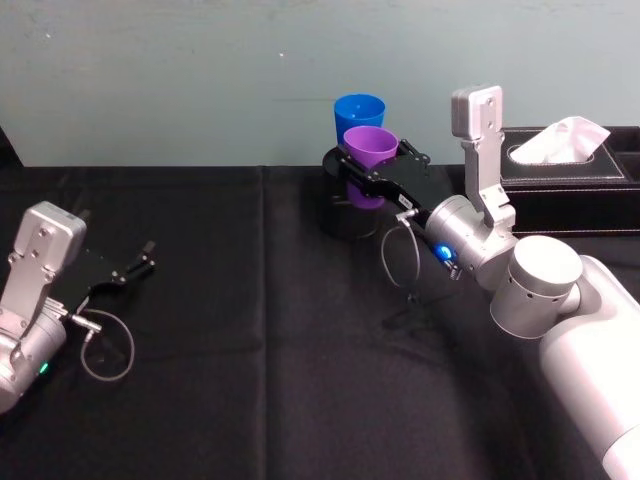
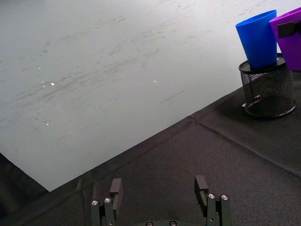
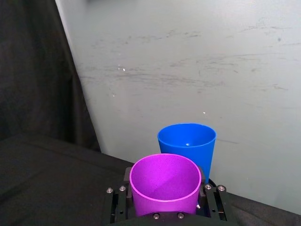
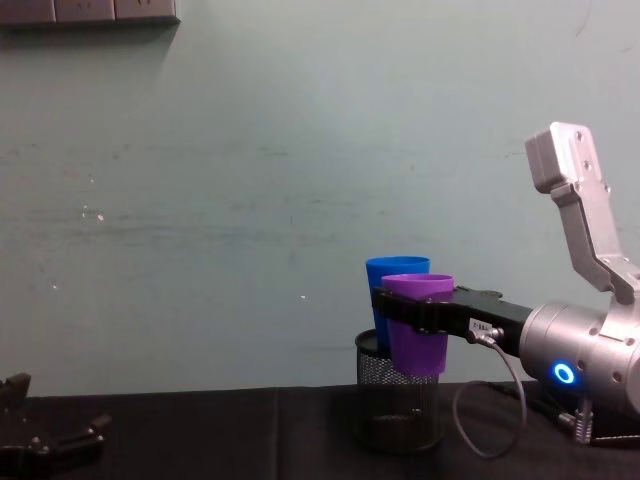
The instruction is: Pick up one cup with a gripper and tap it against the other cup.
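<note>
Pick done: right gripper [image 1: 372, 170] clamped round purple cup [image 1: 370, 142], cup off the table | purple cup just beside blue cup [image 1: 358, 108], which stands in mesh holder [image 2: 268, 89]; contact unclear | tap judged pending | left gripper [image 1: 138, 268] parked low left, fingers apart
</note>
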`<state>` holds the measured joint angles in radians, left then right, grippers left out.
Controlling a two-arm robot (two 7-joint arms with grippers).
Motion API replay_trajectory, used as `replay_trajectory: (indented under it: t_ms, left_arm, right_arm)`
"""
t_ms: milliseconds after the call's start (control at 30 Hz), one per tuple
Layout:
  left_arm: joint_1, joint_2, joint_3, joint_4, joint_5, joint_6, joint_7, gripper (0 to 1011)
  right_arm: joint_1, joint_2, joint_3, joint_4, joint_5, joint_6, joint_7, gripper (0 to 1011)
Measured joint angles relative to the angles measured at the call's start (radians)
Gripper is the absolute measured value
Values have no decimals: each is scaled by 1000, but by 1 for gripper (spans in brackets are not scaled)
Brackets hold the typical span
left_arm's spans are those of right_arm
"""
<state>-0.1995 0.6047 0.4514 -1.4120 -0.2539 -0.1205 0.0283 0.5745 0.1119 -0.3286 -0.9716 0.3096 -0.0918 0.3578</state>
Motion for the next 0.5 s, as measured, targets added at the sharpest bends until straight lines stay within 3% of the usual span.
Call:
replay_trajectory:
  t_ms: [500]
  left_arm:
    - [0, 0, 0, 0, 0, 0, 0, 1000]
  right_arm:
    - [7, -6, 6, 8, -2, 1, 4, 743]
